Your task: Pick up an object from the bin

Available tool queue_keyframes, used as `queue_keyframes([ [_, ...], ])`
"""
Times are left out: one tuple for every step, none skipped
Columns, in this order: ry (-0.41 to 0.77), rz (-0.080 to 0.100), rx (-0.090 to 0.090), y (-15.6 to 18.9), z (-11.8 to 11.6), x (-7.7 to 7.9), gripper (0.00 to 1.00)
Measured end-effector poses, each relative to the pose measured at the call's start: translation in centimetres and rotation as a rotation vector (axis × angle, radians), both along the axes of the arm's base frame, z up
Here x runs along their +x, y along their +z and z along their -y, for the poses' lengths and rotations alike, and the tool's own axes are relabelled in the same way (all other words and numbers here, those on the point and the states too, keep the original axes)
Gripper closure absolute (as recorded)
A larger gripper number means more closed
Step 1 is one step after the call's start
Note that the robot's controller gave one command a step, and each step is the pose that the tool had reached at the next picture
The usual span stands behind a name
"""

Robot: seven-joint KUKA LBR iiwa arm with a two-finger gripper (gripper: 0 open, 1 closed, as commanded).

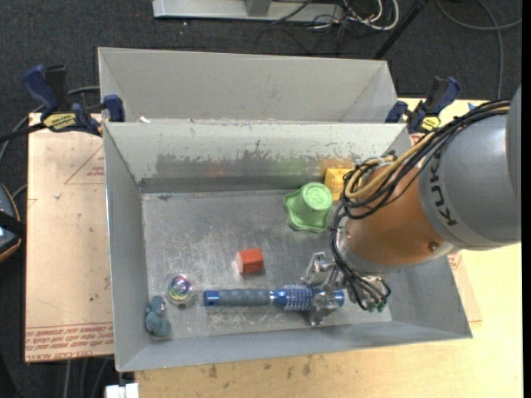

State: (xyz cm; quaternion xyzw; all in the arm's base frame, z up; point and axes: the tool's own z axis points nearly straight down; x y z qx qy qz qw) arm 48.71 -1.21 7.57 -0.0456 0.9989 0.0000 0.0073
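My gripper (320, 284) is low in the bin near the front wall, right of centre, under the arm's orange cover. It sits on the bristled right end of a blue brush (249, 298), which lies flat along the front wall with its handle pointing left. A small red block (250, 261) lies to the gripper's left, a little further back. A green upturned cup (310, 206) stands just behind the gripper, with a yellow thing (335, 177) partly hidden behind it against the back wall.
A shiny multicoloured ball (179, 288) and a grey-blue lump (157, 319) lie in the front left corner. The arm and its cables cover the bin's right side. The bin's sloping front wall is close to the gripper.
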Motion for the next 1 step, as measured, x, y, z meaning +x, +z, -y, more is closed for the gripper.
queue_keyframes([
  [0.126, -0.005, -0.002, 17.23, 0.63, 0.61, 1.0],
])
